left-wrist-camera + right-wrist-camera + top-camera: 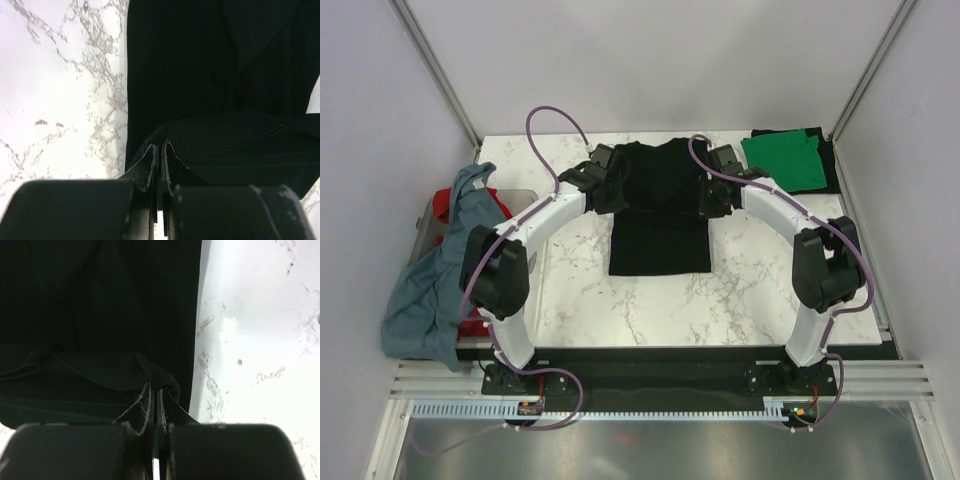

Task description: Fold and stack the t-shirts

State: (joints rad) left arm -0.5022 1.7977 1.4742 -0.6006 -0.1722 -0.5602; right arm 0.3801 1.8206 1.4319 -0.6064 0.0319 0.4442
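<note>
A black t-shirt lies in the middle of the marble table, the part between my grippers raised off the surface. My left gripper is shut on its left edge; in the left wrist view the black cloth is pinched at the gripper. My right gripper is shut on its right edge, with the cloth pinched at the gripper. A folded green t-shirt lies on a black one at the far right corner. A grey-blue t-shirt and a red one hang over the bin at left.
A translucent grey bin stands off the table's left edge under the loose shirts. White walls and metal posts close in the back and sides. Bare marble shows near the front right.
</note>
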